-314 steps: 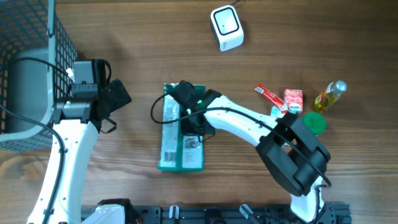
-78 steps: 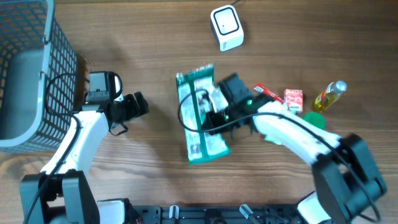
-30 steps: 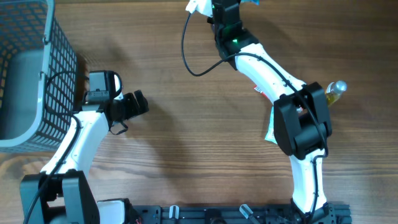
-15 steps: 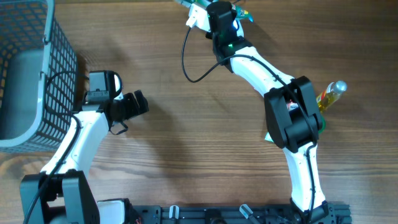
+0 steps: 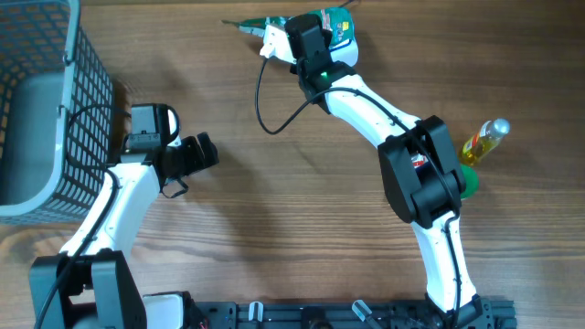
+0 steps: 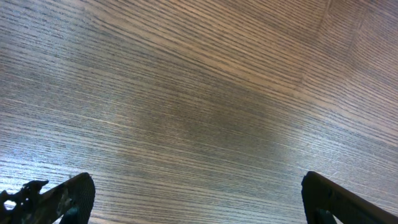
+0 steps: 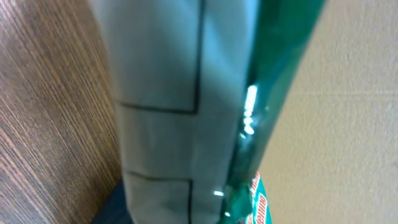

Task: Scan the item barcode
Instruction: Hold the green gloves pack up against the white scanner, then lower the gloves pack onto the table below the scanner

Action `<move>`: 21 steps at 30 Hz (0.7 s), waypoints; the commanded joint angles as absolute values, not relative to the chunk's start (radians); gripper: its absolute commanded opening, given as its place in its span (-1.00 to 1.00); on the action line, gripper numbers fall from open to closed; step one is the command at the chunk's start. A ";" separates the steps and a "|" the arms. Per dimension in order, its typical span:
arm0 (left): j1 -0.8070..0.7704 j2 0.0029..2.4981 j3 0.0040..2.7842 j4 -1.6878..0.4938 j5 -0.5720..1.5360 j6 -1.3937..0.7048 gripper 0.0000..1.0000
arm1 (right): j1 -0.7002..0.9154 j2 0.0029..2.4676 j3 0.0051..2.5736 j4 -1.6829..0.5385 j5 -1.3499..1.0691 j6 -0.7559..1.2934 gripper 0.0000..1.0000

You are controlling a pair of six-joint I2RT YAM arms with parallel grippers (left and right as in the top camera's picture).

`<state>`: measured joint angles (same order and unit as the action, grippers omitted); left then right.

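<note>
The green-and-white packet (image 5: 331, 22) is held up at the far edge of the tabletop (image 5: 274, 228), turned on edge, with a thin green end pointing to the left of the overhead view. Close up in the right wrist view, the packet (image 7: 168, 93) runs top to bottom: a white panel ruled with thin dark box lines, a glossy green border catching the light, and a scrap of red lettering at the bottom.

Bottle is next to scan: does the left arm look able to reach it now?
Probably not: the bottle sits far to the right, and the right arm lies across the way from the open left gripper.
</note>
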<state>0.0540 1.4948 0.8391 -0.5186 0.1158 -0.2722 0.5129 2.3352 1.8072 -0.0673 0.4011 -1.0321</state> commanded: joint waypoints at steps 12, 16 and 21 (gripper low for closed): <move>0.061 1.481 0.853 -0.516 0.103 -0.276 1.00 | 0.511 2.206 1.818 -0.170 0.348 -0.817 -0.91; 0.061 1.481 0.853 -0.516 0.103 -0.276 1.00 | 0.506 2.203 1.818 -0.169 0.345 -0.782 -0.92; 0.061 1.481 0.853 -0.516 0.103 -0.276 1.00 | 0.506 2.061 1.818 -0.209 0.338 -0.546 -0.91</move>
